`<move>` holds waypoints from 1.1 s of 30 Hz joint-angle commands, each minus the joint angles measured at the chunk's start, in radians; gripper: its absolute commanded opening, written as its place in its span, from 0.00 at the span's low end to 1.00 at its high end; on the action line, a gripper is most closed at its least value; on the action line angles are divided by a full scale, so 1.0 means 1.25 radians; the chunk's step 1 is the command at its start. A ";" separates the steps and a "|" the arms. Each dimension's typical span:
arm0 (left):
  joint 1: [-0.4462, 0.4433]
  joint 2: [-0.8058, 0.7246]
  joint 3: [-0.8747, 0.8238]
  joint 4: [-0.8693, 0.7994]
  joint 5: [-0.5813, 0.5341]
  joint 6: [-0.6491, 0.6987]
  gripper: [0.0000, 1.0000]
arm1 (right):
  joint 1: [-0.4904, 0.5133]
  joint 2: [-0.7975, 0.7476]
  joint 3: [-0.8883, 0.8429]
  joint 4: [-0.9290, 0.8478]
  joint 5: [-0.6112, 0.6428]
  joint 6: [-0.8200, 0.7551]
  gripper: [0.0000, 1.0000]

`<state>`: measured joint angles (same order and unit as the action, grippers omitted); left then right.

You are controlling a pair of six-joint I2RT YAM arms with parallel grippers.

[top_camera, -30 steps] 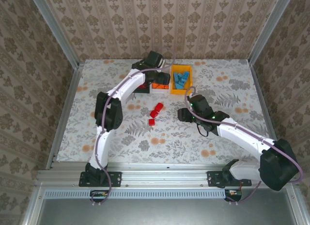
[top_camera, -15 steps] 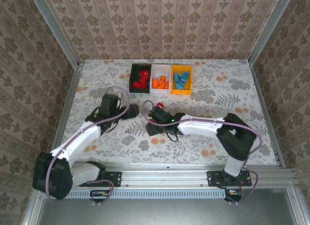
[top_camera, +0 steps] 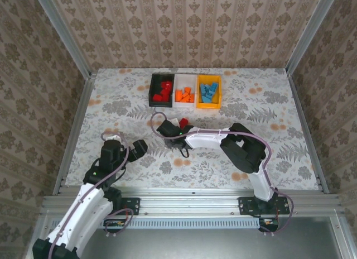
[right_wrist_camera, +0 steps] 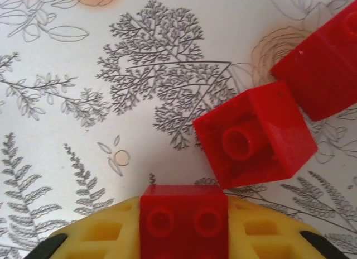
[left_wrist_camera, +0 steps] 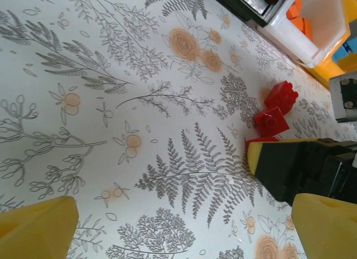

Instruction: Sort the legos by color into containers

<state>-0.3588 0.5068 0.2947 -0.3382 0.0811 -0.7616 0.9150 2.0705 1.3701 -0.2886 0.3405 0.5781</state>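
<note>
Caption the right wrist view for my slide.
Right gripper clamps a red brick, two loose red bricks beside it on the floral table.

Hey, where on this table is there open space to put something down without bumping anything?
Free: the table right of the orange-yellow bin, and its far-left corner beside the black bin. Crowded: the middle, around the loose red legos and the right end effector.

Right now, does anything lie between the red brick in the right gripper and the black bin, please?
Nothing visible does. Bare table runs from the red brick in the right gripper to the black bin; two loose red bricks lie beside it, off that line.
</note>
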 commanded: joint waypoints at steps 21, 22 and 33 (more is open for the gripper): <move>0.022 0.087 -0.089 0.073 0.057 -0.111 1.00 | -0.142 0.416 0.890 -0.189 0.114 -0.281 0.31; 0.023 0.090 -0.088 0.075 0.057 -0.108 1.00 | -0.153 0.465 0.975 -0.241 0.100 -0.278 0.32; 0.026 0.170 -0.025 0.057 0.071 -0.049 1.00 | -0.161 0.476 1.030 -0.184 0.023 -0.343 0.71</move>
<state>-0.3321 0.6998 0.2199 -0.2687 0.1440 -0.8658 0.6968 2.7483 2.6781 -0.5369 0.3996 0.1963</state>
